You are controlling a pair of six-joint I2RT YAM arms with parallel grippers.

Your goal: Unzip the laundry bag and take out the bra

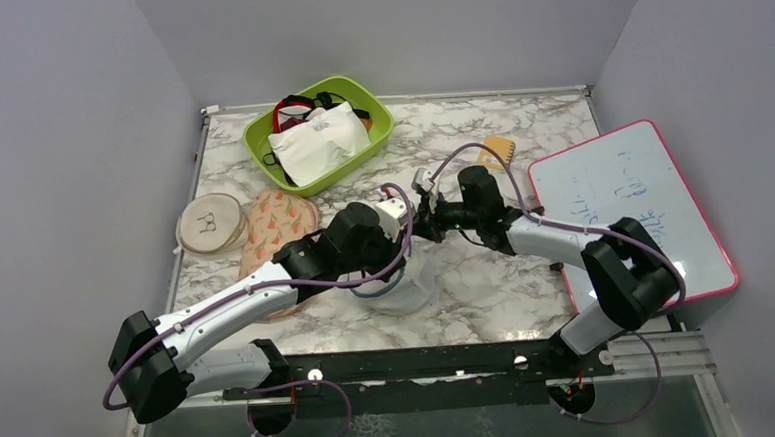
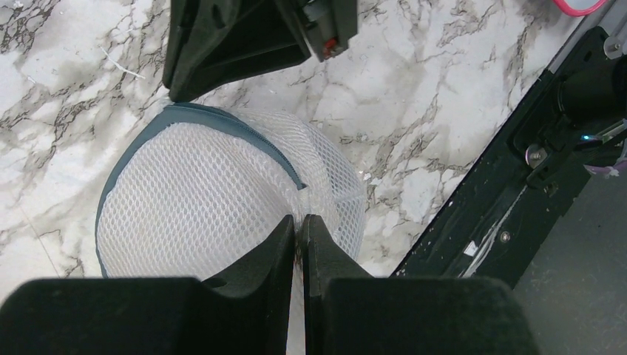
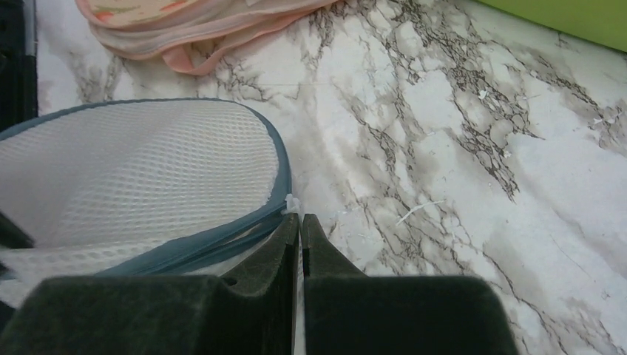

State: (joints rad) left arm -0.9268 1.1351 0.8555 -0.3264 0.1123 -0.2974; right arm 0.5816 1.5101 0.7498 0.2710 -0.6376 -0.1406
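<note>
The laundry bag (image 2: 200,200) (image 1: 407,283), a round white mesh pouch with a grey-blue zip band (image 2: 222,122), lies on the marble table under both arms. My left gripper (image 2: 302,220) is shut, pinching a fold of the mesh on the bag's side nearer the black rail. My right gripper (image 3: 300,217) is shut at the bag's rim, with the small white zip pull (image 3: 292,201) caught at its fingertips. Beside it the zip band (image 3: 200,248) runs in two blue strips. From the left wrist view, the right gripper (image 2: 244,44) hangs over the bag's far edge. The bra is hidden.
A green bin (image 1: 384,129) with a white pouch and strapped garments sits at the back. A beige round disc (image 1: 211,224) and a pink patterned pouch (image 1: 279,224) lie to the left. A pink-framed whiteboard (image 1: 628,206) fills the right side. A black rail (image 1: 421,362) lines the near edge.
</note>
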